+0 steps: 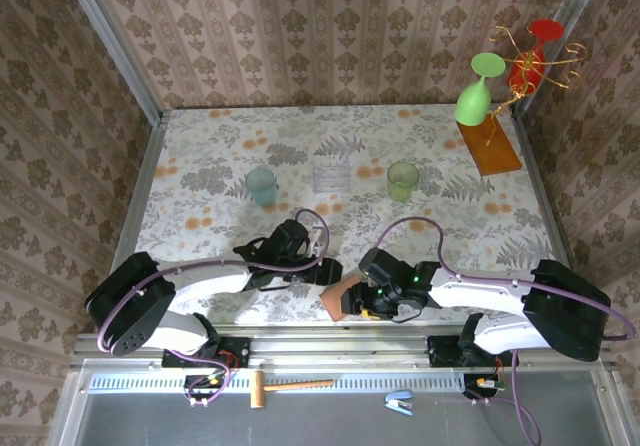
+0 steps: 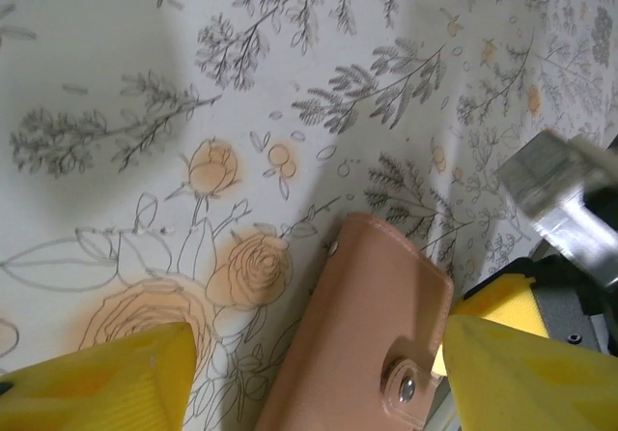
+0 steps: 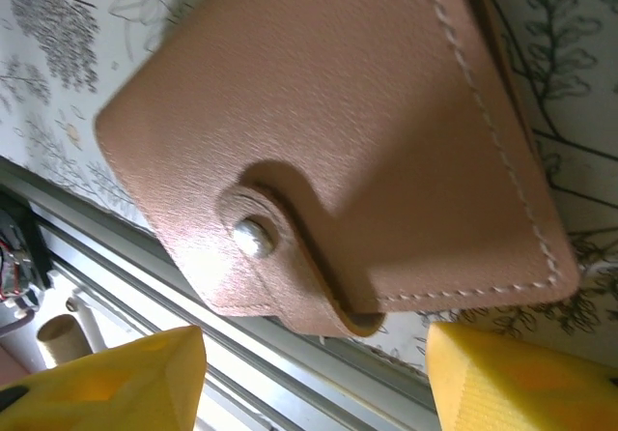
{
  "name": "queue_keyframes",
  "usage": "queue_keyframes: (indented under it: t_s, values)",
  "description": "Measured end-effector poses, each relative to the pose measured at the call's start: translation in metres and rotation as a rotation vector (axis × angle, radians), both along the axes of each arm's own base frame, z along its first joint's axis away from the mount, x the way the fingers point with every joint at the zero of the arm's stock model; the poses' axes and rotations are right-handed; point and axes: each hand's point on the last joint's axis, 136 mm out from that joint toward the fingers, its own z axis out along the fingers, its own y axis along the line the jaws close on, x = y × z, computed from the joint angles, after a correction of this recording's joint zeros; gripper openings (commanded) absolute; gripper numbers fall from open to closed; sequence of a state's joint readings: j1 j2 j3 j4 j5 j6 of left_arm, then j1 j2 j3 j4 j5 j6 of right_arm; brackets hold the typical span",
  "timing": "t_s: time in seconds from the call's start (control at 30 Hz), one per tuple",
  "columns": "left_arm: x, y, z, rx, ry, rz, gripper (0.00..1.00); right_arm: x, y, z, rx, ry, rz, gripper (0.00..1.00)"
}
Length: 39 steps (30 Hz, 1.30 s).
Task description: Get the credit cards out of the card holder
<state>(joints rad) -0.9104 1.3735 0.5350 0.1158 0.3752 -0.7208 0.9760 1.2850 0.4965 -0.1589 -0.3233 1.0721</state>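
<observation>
One closed card holder [image 3: 338, 141]

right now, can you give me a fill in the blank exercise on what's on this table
1. The card holder is ___, with its snap strap fastened.
2. The clear plastic box stands between two ___.
3. On the rack in the far right corner, next to the red wine glass, is a ___ one.
4. The left gripper has ___ fingers, spread apart.
Missing words: closed; cups; green; yellow.
</observation>
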Motion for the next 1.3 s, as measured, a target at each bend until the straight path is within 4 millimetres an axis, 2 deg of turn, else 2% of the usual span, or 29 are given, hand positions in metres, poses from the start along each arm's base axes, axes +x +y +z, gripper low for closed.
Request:
queue_keyframes:
  t_s: [0.2, 0.47, 0.77, 0.9, 1.07, 1.17, 1.3]
  values:
    - [0.003, 0.020, -0.012, -0.011, 0.060, 0.077, 0.60, 0.016, 0.015, 0.014, 0.050, -0.043, -0.022, 0.53]
    - [0.012, 0.044, -0.019, -0.040, 0.121, 0.162, 0.59, 0.046, 0.018, 0.012, 0.066, -0.050, -0.089, 0.49]
    - [0.015, 0.048, -0.016, -0.055, 0.136, 0.174, 0.59, 0.076, 0.031, 0.012, 0.071, -0.054, -0.101, 0.45]
    - [0.016, 0.049, -0.016, -0.058, 0.140, 0.175, 0.59, 0.075, 0.030, 0.019, 0.076, -0.064, -0.097, 0.46]
    - [0.016, 0.044, -0.013, -0.069, 0.150, 0.159, 0.58, 0.065, 0.020, 0.039, 0.119, -0.092, -0.109, 0.46]
    - [0.020, 0.039, -0.012, -0.071, 0.154, 0.146, 0.57, 0.055, 0.011, 0.032, 0.113, -0.072, -0.121, 0.46]
    - [0.021, 0.036, -0.017, -0.058, 0.166, 0.134, 0.56, 0.044, 0.005, 0.013, 0.089, -0.015, -0.131, 0.46]
